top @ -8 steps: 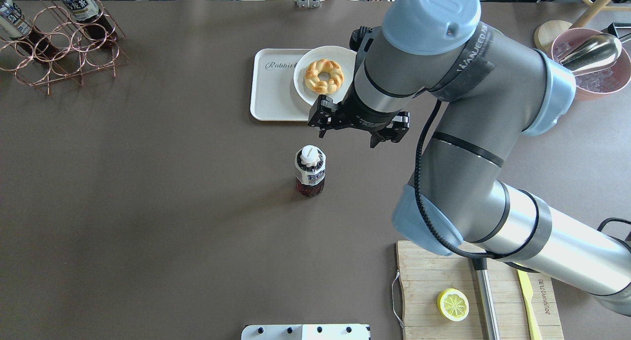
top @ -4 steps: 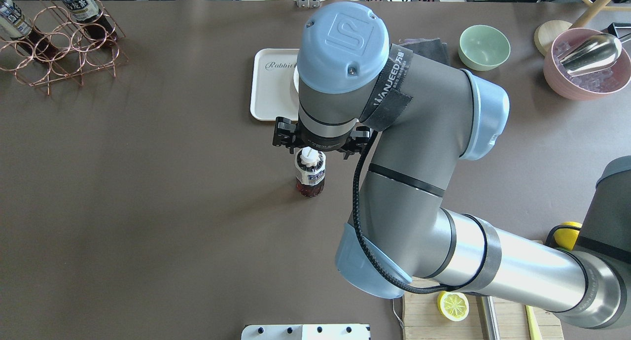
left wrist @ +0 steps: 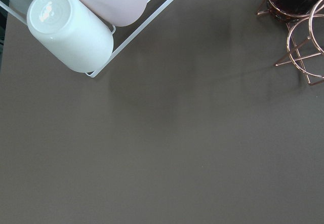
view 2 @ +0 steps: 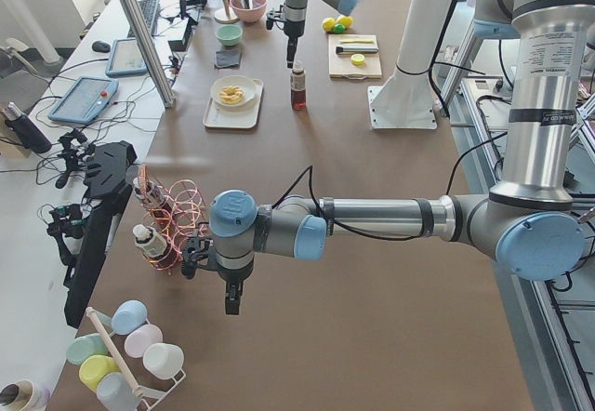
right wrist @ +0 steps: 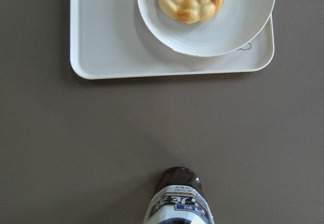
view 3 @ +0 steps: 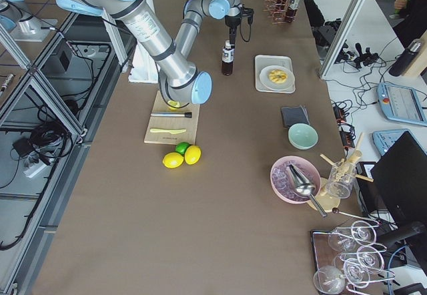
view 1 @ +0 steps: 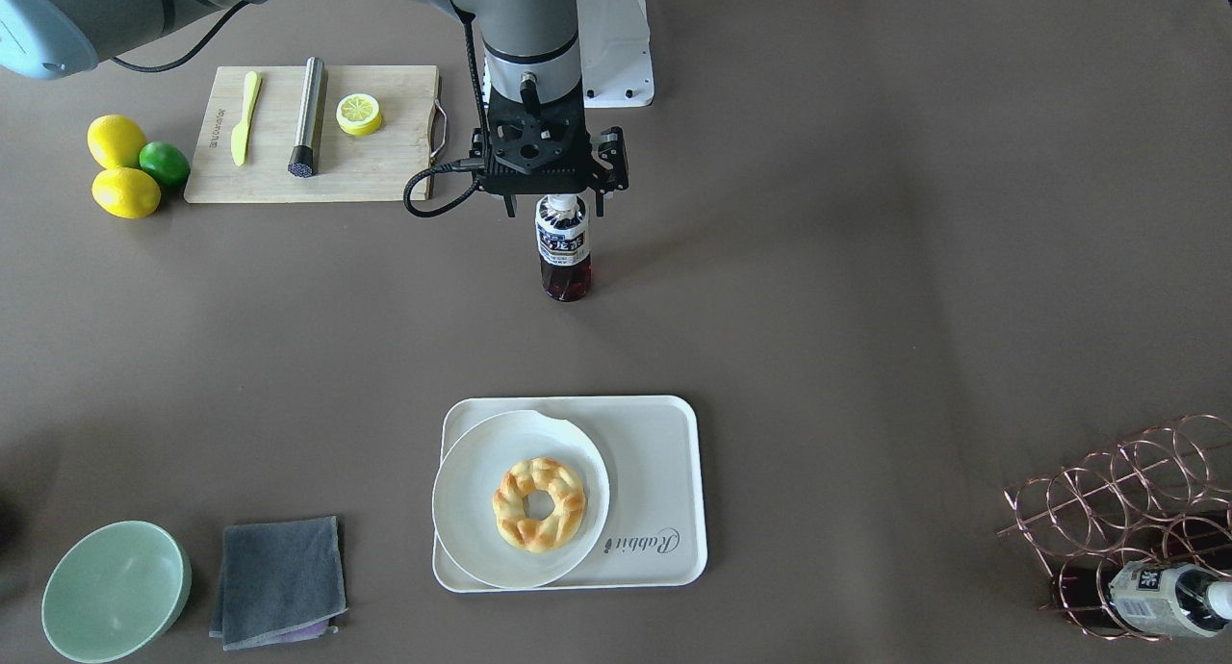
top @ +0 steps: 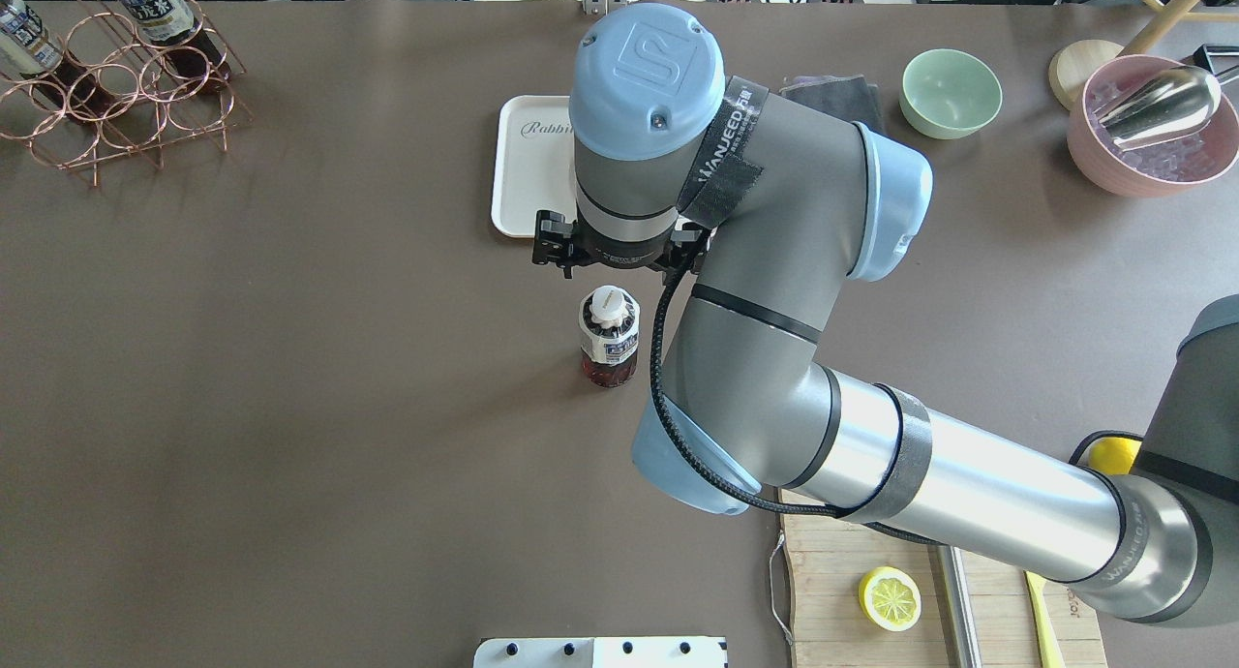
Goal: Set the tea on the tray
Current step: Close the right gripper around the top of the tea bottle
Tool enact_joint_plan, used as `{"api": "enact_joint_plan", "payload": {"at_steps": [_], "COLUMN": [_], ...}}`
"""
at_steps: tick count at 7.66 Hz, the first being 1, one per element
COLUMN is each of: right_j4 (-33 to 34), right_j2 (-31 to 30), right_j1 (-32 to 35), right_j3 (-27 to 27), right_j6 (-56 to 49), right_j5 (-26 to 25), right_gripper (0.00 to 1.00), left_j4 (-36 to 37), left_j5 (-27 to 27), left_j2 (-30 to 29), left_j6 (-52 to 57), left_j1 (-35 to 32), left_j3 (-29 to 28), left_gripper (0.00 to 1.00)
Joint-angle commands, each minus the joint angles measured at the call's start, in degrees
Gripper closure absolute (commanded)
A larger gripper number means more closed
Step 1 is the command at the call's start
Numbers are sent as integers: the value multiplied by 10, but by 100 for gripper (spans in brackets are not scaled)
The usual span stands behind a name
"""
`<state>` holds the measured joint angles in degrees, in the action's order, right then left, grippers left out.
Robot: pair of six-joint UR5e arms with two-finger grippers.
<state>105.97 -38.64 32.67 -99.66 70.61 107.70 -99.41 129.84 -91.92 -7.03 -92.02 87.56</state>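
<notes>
Front-facing view: the small clear white-capped plastic tea bottle, filled with dark reddish-brown drink, was seen upright on the brown table. It stood well apart from the cream-white rectangular plastic tray. The black two-finger right gripper was held over the cap, fingers spread wide to either side, nothing gripped. The tray's half on the robot's right was taken up by a round white notched plate carrying a golden braided doughnut. The lettered half was bare.

Overhead view: the cap was seen uncovered and no contact was judged to have been made. A straight descent is advised until the pads flank the label. A centred closing should follow, so the bottle is not tipped.

Left side view: the left gripper was seen high beside a copper wire bottle rack, far from the work. Its opening could not be told.

Right side view: the tea bottle was seen upright, apart from the tray. Nothing more was added.

Left wrist view: only table, upturned pastel cups and a corner of the rack were shown, no fingers.

Right wrist view: the bottle was seen at the bottom edge, with the tray straight ahead. The bare part should be aimed for, with the base lifted over the raised rim and kept clear of the plate.
</notes>
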Motion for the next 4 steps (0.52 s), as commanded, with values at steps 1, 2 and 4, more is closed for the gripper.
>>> {"api": "enact_joint_plan", "payload": {"at_steps": [1, 2, 4], "right_j4": [0, 1, 2], "right_j2": [-2, -2, -4], "right_j1": [8, 10, 6], "right_j3": [-1, -2, -3], "right_j6": [-6, -6, -6], "right_j5": [24, 29, 31], "right_gripper": [7, 12, 13], "left_j4": [1, 15, 57], "left_j5": [-1, -1, -2], "left_j2": [-7, -15, -36], "left_j6": [-1, -1, 0], "left_j1": [4, 4, 4], "left_j3": [-4, -4, -4], "left_gripper": [2, 2, 2]}}
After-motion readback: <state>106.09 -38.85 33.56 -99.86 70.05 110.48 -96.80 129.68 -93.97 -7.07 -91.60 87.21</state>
